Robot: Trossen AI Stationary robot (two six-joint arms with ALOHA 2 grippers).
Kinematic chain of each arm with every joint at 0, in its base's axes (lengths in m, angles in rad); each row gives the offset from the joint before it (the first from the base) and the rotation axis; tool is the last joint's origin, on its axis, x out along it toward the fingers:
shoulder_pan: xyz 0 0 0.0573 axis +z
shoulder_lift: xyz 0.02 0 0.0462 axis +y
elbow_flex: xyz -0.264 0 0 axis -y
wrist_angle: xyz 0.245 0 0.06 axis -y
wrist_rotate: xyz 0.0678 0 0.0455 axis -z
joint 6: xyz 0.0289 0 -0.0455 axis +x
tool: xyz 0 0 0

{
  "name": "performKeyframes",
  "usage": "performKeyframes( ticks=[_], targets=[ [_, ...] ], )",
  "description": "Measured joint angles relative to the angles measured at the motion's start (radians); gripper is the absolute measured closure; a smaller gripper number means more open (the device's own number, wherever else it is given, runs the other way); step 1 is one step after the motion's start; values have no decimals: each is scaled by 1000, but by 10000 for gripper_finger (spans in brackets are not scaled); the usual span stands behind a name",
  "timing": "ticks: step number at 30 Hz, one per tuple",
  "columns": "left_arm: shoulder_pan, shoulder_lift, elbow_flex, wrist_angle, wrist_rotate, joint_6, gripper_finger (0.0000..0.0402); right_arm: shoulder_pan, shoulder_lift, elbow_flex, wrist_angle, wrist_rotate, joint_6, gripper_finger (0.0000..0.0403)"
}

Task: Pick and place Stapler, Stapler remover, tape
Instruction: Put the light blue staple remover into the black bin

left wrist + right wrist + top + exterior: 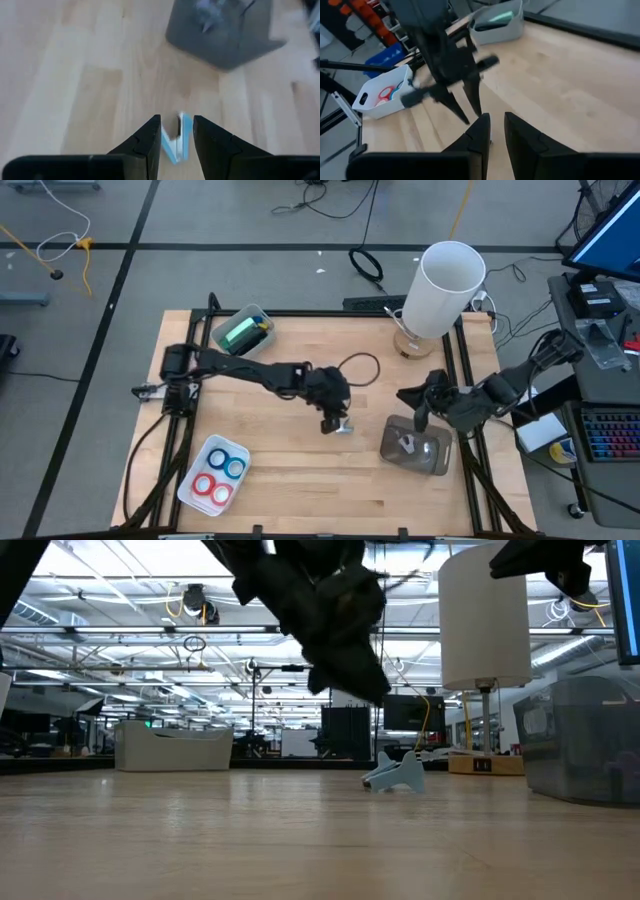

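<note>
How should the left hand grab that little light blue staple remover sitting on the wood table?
Come straight down with the left hand and pinch the small light blue staple remover across its two thin splayed arms, near where they join; it is narrow and already sits between the open fingers.

Grey floor point(250, 220) (cables strewn), ceiling lights point(120, 600).
</note>
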Motion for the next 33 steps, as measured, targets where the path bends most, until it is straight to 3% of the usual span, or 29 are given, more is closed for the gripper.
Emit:
performKeyframes(
  ticks=[4,12,17,25,33],
  targets=[
    [-2,63,31,-15,-1,-63,269,0,-47,0,-3,-2,-86,355],
    [0,110,32,-15,2,-159,195,0,-127,0,-4,-36,-204,355],
    [-2,136,30,-10,13,-198,182,0,-150,0,-7,-53,-240,355],
    [-2,172,30,-2,-23,-255,217,0,-155,0,-16,-55,-244,355],
    [1,171,29,-5,-65,-263,319,0,-156,0,-22,-53,-244,355]
  ],
)
